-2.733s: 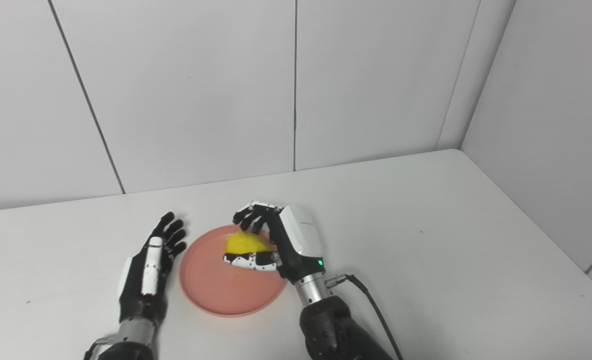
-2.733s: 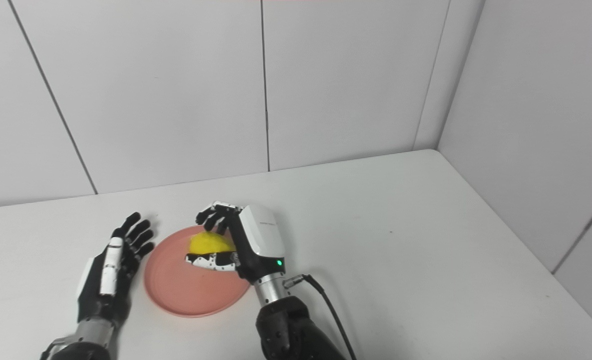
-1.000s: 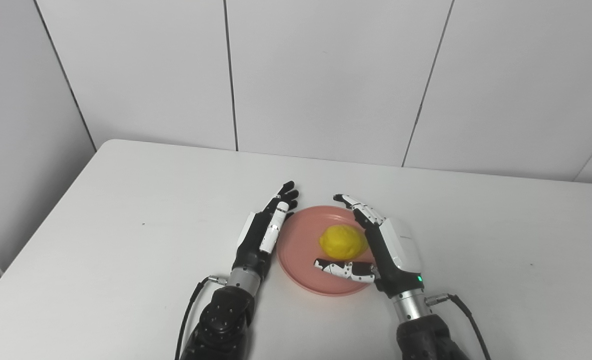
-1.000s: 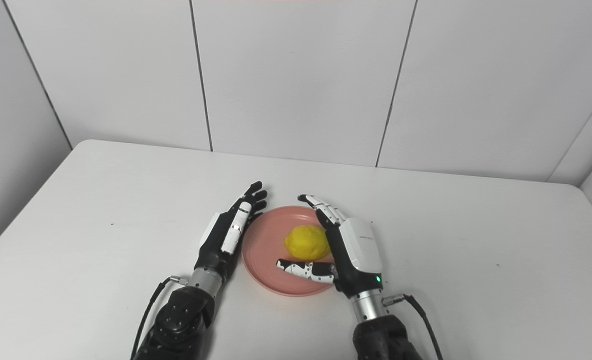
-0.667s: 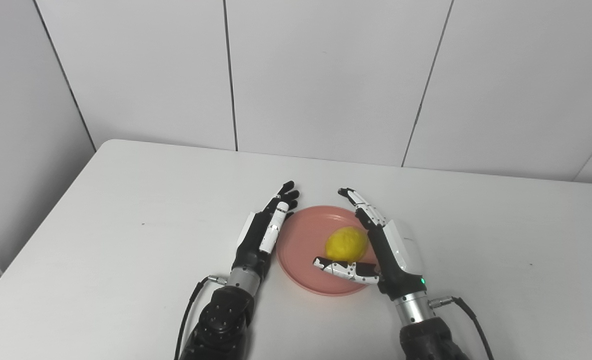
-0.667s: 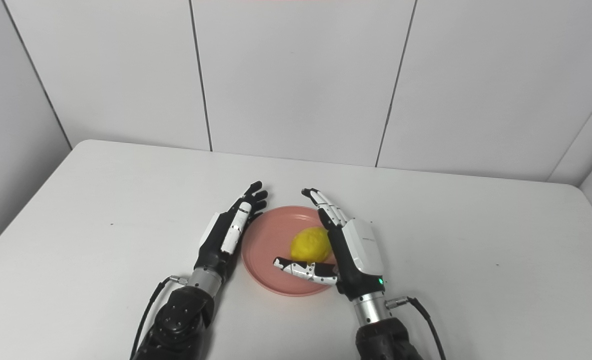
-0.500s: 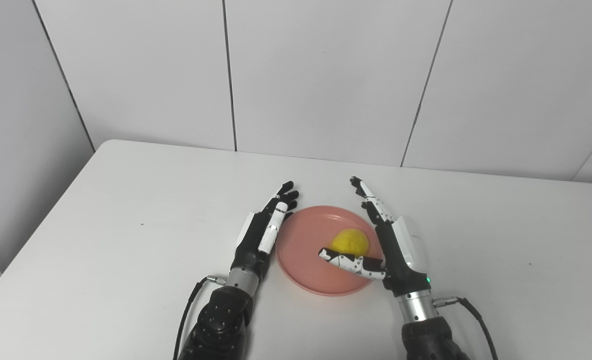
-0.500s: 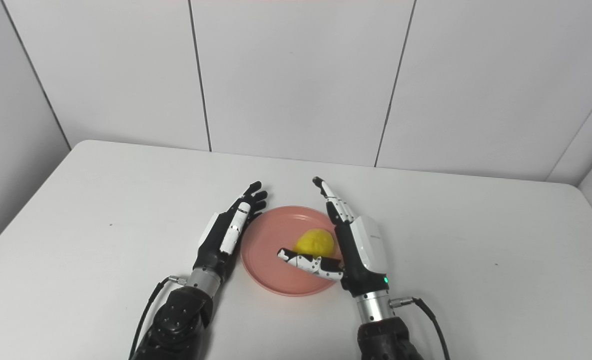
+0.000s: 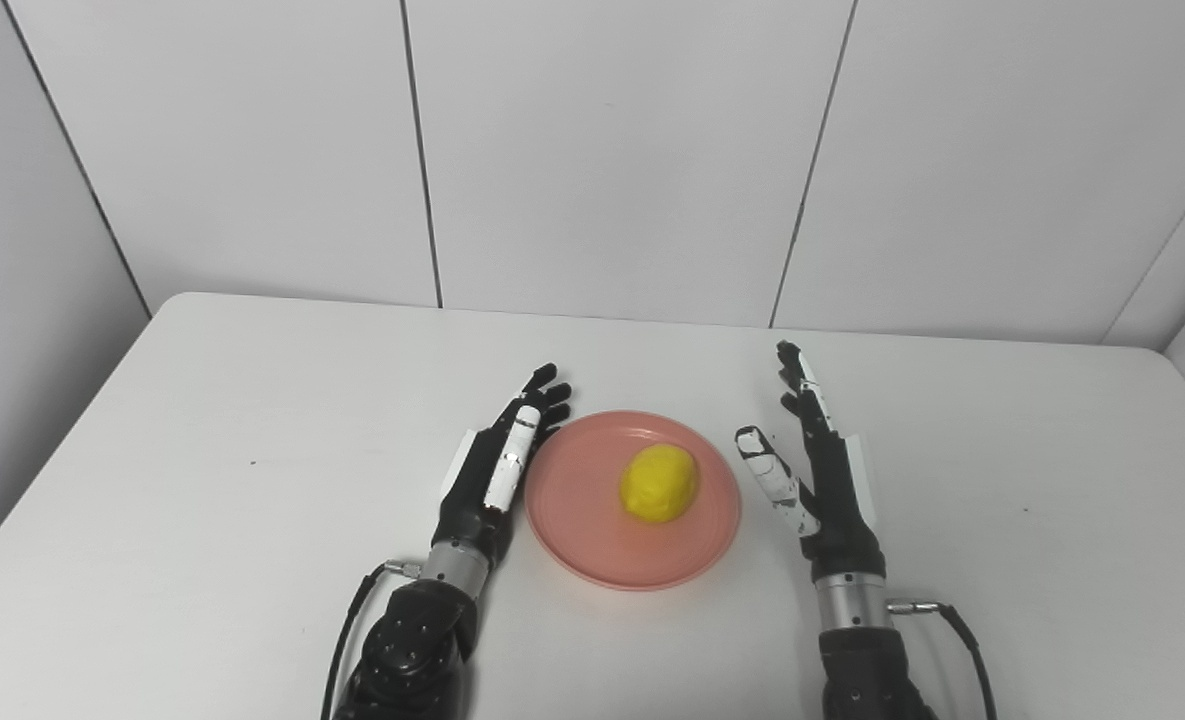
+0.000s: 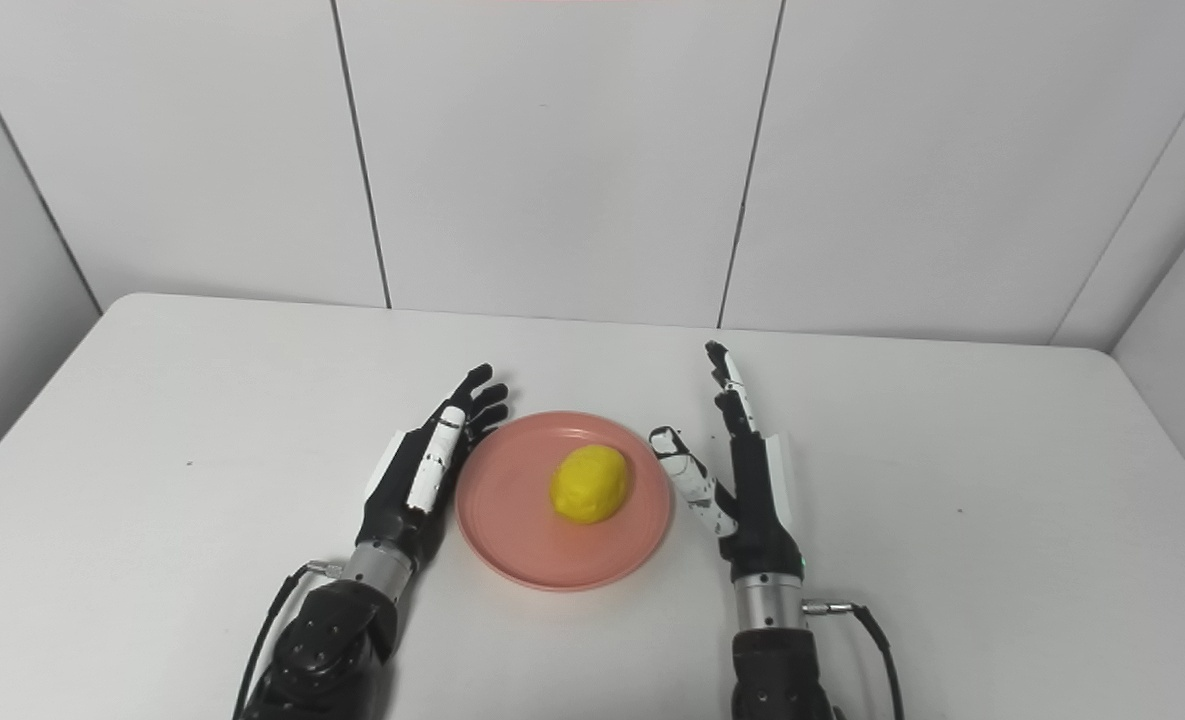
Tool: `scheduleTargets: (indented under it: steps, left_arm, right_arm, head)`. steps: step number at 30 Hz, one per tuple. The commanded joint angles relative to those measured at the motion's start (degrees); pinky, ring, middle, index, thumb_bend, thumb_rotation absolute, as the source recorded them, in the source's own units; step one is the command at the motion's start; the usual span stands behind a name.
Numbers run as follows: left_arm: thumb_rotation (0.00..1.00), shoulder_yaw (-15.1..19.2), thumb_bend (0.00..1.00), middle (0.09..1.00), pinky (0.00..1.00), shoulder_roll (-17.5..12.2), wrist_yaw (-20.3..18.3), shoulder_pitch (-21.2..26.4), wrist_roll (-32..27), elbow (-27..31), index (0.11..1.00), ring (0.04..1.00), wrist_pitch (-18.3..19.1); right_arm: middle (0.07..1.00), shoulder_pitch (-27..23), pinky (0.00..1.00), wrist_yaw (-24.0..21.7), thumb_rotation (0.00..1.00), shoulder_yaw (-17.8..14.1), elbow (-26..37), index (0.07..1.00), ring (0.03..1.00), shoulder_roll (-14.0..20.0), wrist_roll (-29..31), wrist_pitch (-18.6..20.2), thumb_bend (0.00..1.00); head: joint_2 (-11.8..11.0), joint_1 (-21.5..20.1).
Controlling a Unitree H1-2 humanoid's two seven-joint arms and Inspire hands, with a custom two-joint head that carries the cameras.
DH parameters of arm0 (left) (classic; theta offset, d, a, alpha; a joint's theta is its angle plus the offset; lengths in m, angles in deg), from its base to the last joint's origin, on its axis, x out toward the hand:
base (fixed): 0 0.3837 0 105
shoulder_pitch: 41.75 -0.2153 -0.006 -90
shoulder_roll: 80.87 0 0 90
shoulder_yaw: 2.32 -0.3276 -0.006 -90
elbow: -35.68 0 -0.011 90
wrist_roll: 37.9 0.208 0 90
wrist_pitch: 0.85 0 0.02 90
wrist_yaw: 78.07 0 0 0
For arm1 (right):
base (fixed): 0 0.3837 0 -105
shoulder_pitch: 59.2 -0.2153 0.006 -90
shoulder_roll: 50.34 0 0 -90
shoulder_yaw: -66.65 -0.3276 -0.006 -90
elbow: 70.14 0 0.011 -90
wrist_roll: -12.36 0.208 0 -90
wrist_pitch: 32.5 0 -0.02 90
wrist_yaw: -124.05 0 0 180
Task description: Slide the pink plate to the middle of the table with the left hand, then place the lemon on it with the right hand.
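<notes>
Lemon point(image 9: 659, 484) lies on pink plate point(image 9: 592, 540) (both hands point(image 9: 497, 468) point(image 9: 814, 470) spread, holding nothing).

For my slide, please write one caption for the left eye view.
Lemon resting on the pink plate mid-table, with the open left robot hand and open right robot hand flanking it.

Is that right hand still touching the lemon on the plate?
Apart. In the left eye view the right hand stands open beside the pink plate, with bare plate and table showing between it and the lemon.
</notes>
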Motion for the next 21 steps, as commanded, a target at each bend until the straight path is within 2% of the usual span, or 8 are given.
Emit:
scheduleTargets:
  steps: [1,7,11,14,17,21]
  left_arm:
    - [1.00,0.66,0.37,0.896,0.88,-0.19,0.73,0.60,-0.02,-0.37,0.883,0.901,0.01]
    - [1.00,2.05,0.34,0.891,0.88,-0.06,2.62,0.62,0.80,-0.94,0.879,0.891,-1.24]
    - [1.00,2.95,0.32,0.898,0.91,0.14,3.28,0.85,0.34,-1.38,0.883,0.896,-1.38]
    - [1.00,2.19,0.34,0.924,0.95,-0.72,3.33,0.80,2.32,-1.37,0.913,0.917,-2.05]
    - [1.00,1.68,0.35,0.930,0.96,-0.97,4.99,0.80,5.21,-1.54,0.929,0.923,-2.83]
    - [1.00,1.46,0.37,0.963,0.98,-1.28,5.36,0.94,6.57,-2.45,0.965,0.961,-4.56]
  right_arm:
    - [0.953,-0.43,0.91,-0.05,1.00,-0.44,1.10,0.938,0.949,-0.70,0.24,0.51,0.62]
    - [0.947,-0.36,0.93,-1.58,1.00,-1.07,0.62,0.940,0.943,-2.48,3.82,1.47,0.62]
    - [0.951,-0.65,0.94,-2.74,1.00,-1.23,-0.26,0.946,0.945,-3.53,5.64,2.21,0.65]
    - [0.962,-0.91,0.96,-4.65,1.00,-1.21,-0.56,0.952,0.959,-3.98,7.89,3.53,0.69]
    - [0.962,-1.02,0.95,-5.51,1.00,-1.44,-0.73,0.950,0.959,-4.38,9.23,3.93,0.68]
    - [0.960,-1.05,0.94,-6.36,1.00,-1.74,-1.00,0.949,0.956,-4.67,10.97,3.91,0.68]
  head:
    - [-0.04,-0.36]
    - [-0.18,-2.68]
    - [-0.26,-4.28]
    - [-0.27,-5.00]
    - [-0.32,-5.19]
    - [-0.26,-4.95]
